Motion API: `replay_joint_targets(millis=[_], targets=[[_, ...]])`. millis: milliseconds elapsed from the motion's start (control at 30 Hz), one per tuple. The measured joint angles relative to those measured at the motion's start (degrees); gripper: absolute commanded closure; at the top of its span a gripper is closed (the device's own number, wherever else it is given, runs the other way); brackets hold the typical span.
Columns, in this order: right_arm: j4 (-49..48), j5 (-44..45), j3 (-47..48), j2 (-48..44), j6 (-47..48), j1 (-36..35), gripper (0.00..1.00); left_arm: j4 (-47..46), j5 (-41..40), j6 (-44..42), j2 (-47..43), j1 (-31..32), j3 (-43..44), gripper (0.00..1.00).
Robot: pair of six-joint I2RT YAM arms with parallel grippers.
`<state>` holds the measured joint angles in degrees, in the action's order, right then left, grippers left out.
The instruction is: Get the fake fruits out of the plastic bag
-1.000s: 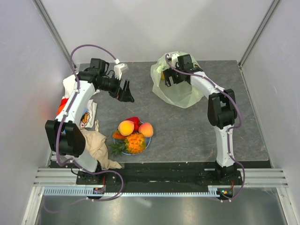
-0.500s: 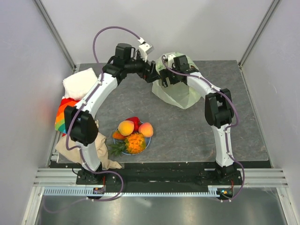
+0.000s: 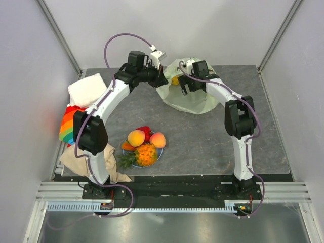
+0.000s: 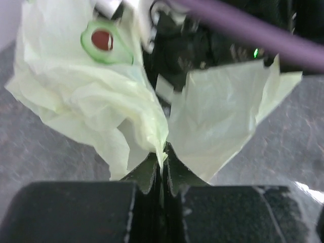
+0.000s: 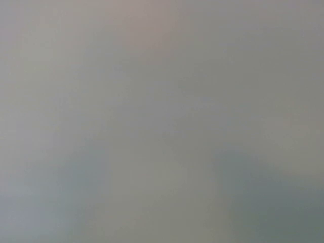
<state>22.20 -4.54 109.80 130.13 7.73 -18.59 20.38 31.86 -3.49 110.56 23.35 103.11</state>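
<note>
You are looking down on a dark grey mottled table (image 3: pixel 202 144) boxed in by plain pale walls, the back wall (image 3: pixel 167 30) meeting the side walls (image 3: pixel 25 101) at slanting metal struts (image 3: pixel 58 33), with an aluminium rail (image 3: pixel 172 192) along the near edge, grey floor (image 3: pixel 167 225) below, and soft, even light throughout.
</note>
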Motion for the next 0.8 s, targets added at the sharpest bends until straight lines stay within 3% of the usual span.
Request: replay_joint_targets(millis=[300,467,633,800], targets=[[6.6,2.8,-17.2,-21.2,6.3,6.7,0.02,10.4,9.9,0.3,-10.9,-2.7,-4.1,0.98],[4.6,-5.7,-17.2,-32.7,9.0,5.5,0.02,10.9,11.4,0.2,-16.3,-2.6,-4.2,0.98],[3.5,-21.2,-13.1,-26.6,9.7,1.2,0.13,11.5,11.1,-0.6,-14.8,-2.6,-8.5,0.98],[7.4,-28.1,-12.0,-15.8,10.3,-0.8,0.14,16.0,10.2,-0.8,-11.0,-2.6,-14.0,0.98]])
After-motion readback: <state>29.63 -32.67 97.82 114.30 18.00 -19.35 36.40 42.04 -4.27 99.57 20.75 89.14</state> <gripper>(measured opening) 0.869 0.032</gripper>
